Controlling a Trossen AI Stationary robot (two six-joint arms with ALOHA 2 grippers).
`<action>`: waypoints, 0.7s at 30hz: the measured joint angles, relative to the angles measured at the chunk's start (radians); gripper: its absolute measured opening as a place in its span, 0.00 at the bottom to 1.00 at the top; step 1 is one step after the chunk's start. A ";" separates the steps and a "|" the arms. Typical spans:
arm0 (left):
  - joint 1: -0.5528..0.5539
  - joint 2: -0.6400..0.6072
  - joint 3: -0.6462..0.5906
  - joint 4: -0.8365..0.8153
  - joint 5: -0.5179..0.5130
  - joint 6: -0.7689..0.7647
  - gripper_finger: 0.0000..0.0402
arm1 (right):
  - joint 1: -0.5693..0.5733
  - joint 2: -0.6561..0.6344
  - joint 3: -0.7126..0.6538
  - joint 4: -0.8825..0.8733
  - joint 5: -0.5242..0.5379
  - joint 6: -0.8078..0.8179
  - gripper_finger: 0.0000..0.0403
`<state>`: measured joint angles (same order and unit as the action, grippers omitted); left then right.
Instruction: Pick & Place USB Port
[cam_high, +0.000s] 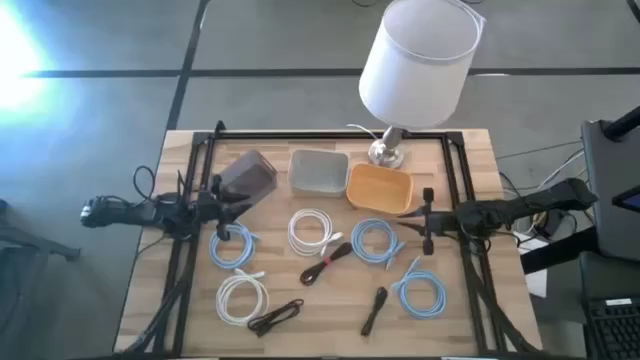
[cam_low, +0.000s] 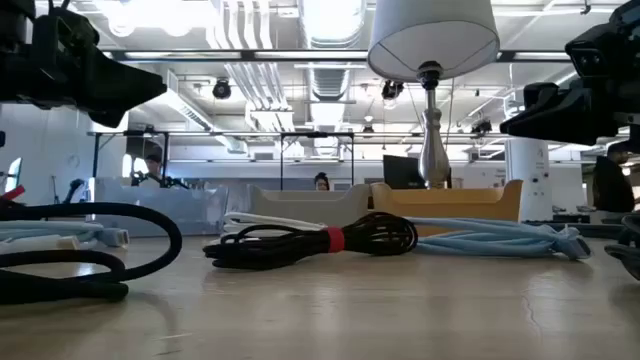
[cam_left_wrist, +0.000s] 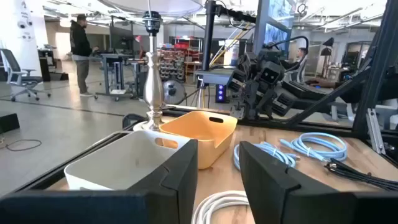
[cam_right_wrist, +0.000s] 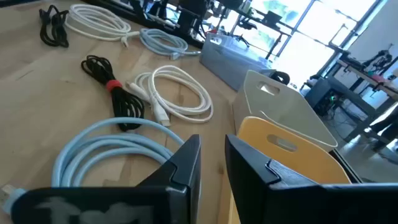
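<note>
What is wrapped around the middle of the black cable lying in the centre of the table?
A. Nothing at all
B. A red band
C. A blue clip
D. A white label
B: the black cable has a red band around its middle, clear in the low view and also seen from above and from the right wrist.

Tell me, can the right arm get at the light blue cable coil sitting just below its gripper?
Probably yes. The right gripper hangs open beside the light blue cable coil, which lies flat on the table with nothing on top of it. The orange bin sits behind, off the path.
</note>
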<state>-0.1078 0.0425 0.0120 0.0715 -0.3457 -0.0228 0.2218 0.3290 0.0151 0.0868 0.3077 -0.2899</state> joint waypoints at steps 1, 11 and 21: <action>0.000 0.000 0.000 0.000 0.000 0.000 0.30 | 0.000 0.000 0.000 0.000 0.000 -0.001 0.17; 0.000 0.000 0.000 0.002 0.000 0.000 0.30 | 0.000 0.000 0.000 0.000 0.000 0.001 0.21; 0.000 0.000 0.000 0.004 0.000 0.000 0.30 | 0.000 0.000 0.000 0.000 0.000 0.001 0.21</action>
<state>-0.1081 0.0429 0.0118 0.0753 -0.3458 -0.0231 0.2218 0.3289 0.0151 0.0867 0.3077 -0.2886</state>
